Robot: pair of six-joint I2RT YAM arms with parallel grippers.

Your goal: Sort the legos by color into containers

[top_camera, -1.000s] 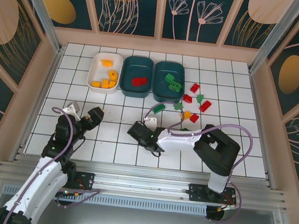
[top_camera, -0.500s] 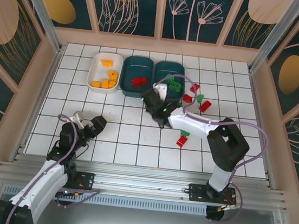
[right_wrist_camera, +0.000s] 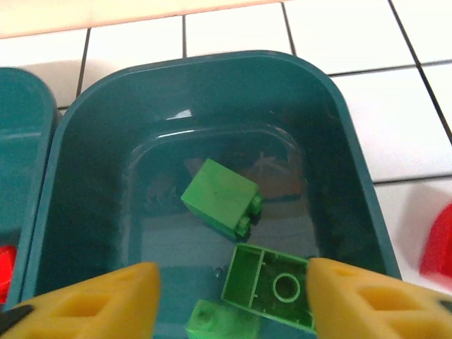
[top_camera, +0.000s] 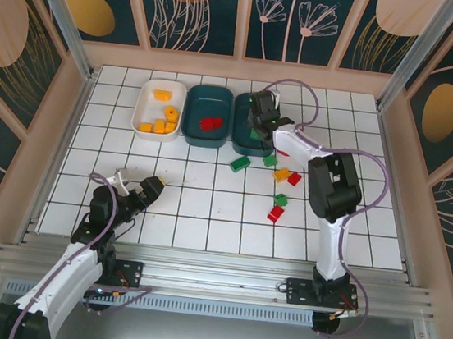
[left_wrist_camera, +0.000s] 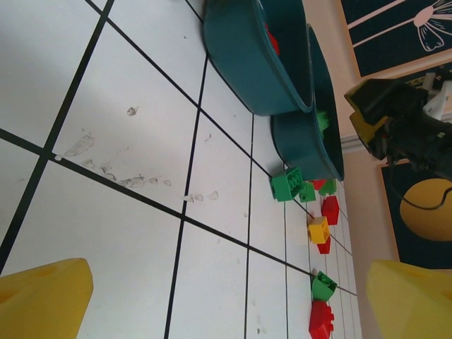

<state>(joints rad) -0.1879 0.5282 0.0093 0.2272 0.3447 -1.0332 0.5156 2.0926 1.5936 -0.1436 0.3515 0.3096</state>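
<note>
Fingers (left_wrist_camera: 44, 298) of your left end effector (top_camera: 150, 187) stand spread over the white tiled desk (top_camera: 194, 232); to the right, your right end effector (right_wrist_camera: 229, 304) is spread above green plastic toy bricks (right_wrist_camera: 219, 198) lying in the dark teal rounded tray (right_wrist_camera: 92, 155).

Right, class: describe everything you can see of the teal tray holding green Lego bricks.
This teal tray is a shallow, glossy, dark plastic dish with rounded corners and a raised rim. It sits flat on the white tiled table, beside a neighbouring tray. Three green Lego bricks lie inside, one upside down. The right claw hovers open above it.
</note>
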